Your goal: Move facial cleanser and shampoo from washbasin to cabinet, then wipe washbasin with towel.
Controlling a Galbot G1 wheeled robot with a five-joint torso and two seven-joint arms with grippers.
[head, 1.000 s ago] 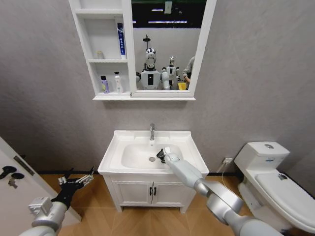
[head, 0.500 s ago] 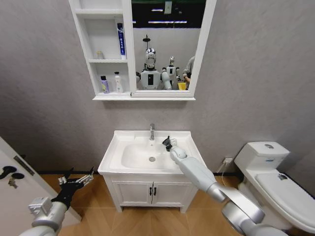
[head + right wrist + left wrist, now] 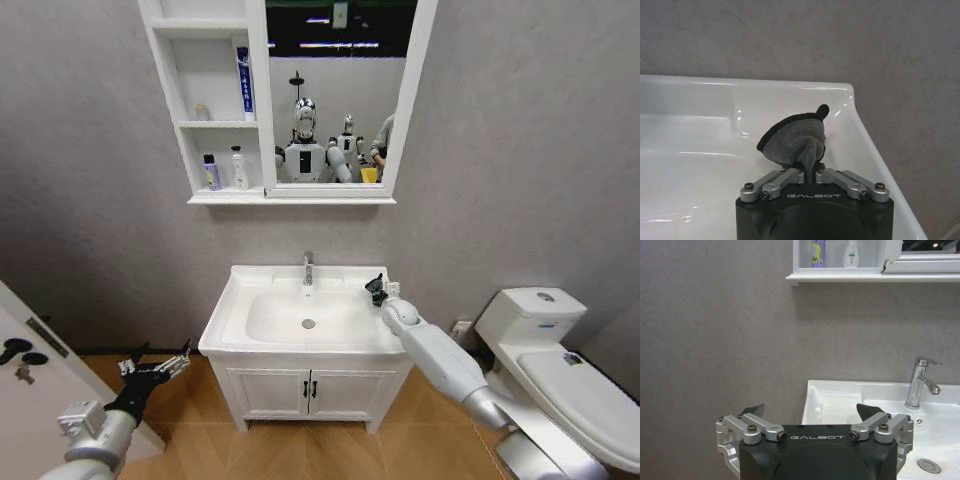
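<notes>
Right gripper [image 3: 810, 172]: jaws closed on the towel [image 3: 795, 142], which bunches up above the jaws in a grey, dark-edged fold. In the head view the right gripper [image 3: 377, 291] sits over the back right corner of the washbasin [image 3: 235, 305], on the flat counter beside the bowl, with the towel [image 3: 375, 288] at its tip. The arm reaches in from the lower right.

Left gripper [image 3: 815, 415]: jaws spread wide, holding nothing. In the head view the left gripper [image 3: 152, 368] is low at the left of the washbasin, well apart from it, above the wooden floor [image 3: 300, 450].

Washbasin [image 3: 700, 130]: white, oval bowl with a metal drain [image 3: 308, 323] at its middle and a chrome tap [image 3: 308, 268] at the back edge. The tap [image 3: 920, 382] and drain [image 3: 928, 465] also show in the left wrist view. It rests on a white vanity [image 3: 310, 392] with two doors.

Wall cabinet [image 3: 210, 100]: white open shelves left of a mirror [image 3: 335, 90]. Lower shelf: a purple bottle [image 3: 211, 172] and a white bottle [image 3: 239, 168] side by side. Upper shelf: a tall blue tube [image 3: 243, 83] upright, a small jar [image 3: 202, 112] near it.

Toilet [image 3: 560, 370]: white, right of the washbasin.
</notes>
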